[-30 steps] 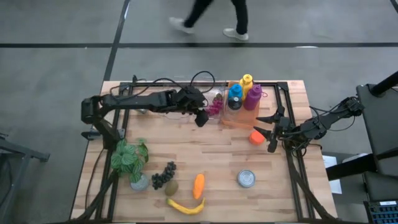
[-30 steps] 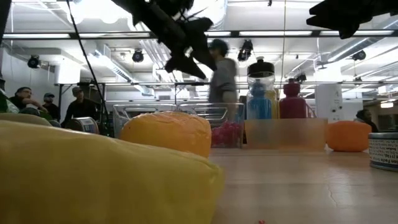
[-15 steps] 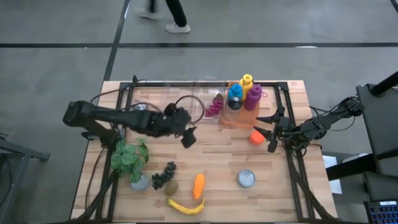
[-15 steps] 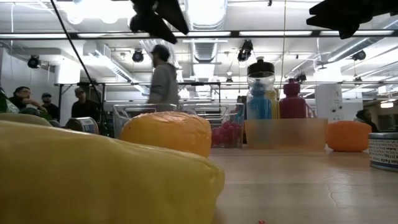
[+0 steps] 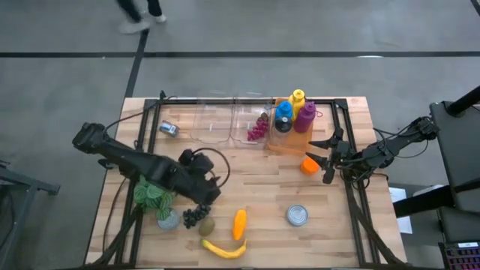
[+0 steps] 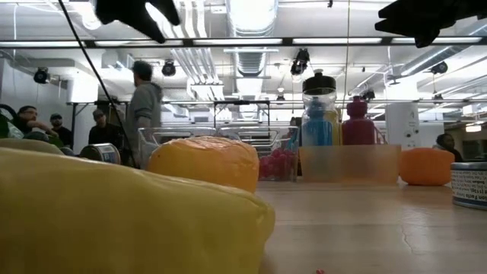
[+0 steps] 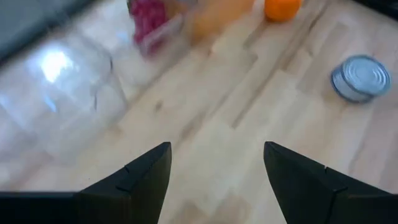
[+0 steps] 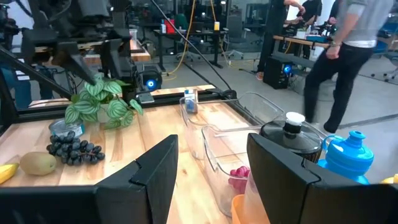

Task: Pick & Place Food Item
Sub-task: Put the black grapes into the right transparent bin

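**Step in hand: approach to a food item.**

1. The left tool (image 5: pixel 208 191) hangs above the desk (image 5: pixel 262 187), left of centre. Its jaws stand wide and nothing is between them.
2. The item meant is not settled by the task. The grapes (image 5: pixel 196 213) lie closest, just in front of the left tool, towards the front edge and beside the plant (image 5: pixel 152 191). They are taken as the likely target.
3. The bunch lies flat. Its long axis runs obliquely: 1 end points towards the back edge, the other towards the front-left corner. Where the stem sits cannot be told.
4. The jaws should be turned across this axis, so that the bunch is taken over its narrow width.
5. The descent should be made straight down over the middle of the bunch. The plant leaves and the kiwi (image 5: pixel 208 226), which almost touches the bunch, should be kept clear.
6. The jaws should be closed gently, because a loose bunch may sag or shed.
7. If the carrot (image 5: pixel 239 223) is meant instead, its long axis runs nearly front to back. The jaws should then close from left and right.

The right tool (image 5: pixel 328 158) waits at the right edge, just beside the orange (image 5: pixel 308 166), with its jaws apart and nothing held.
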